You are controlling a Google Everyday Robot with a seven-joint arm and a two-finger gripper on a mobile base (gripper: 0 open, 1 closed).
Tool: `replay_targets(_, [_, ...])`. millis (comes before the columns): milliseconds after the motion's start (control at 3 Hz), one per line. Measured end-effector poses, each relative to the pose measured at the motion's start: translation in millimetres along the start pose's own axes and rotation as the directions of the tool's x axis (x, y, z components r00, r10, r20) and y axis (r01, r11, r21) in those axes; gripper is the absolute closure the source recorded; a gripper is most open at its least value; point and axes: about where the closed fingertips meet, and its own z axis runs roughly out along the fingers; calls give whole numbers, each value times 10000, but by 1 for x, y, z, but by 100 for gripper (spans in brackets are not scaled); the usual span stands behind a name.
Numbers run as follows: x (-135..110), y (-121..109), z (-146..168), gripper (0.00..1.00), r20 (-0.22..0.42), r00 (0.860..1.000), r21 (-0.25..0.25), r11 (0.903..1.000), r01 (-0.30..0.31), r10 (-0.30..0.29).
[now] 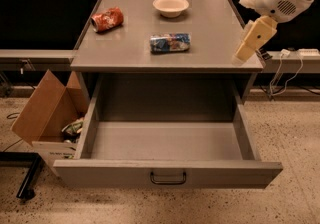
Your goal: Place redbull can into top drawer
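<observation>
Camera view: the gripper hangs at the right edge of the countertop, well apart from the redbull can; whether it is spread or closed cannot be told. Because the can lies on its side, a glancing approach could roll it away, or a short release could miss the pulled-out top drawer. The can is slim, blue and silver, seemingly dented, near the counter's middle.

end effector well right of redbull can | top drawer open
</observation>
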Motion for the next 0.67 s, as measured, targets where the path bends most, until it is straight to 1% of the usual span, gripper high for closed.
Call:
replay_targets(333, [-3, -4, 5, 0, 116, 9999, 37, 9999, -120, 120])
replay_targets(667, [-11, -36, 29, 0, 732, 9934, 316, 9954, -903, 878])
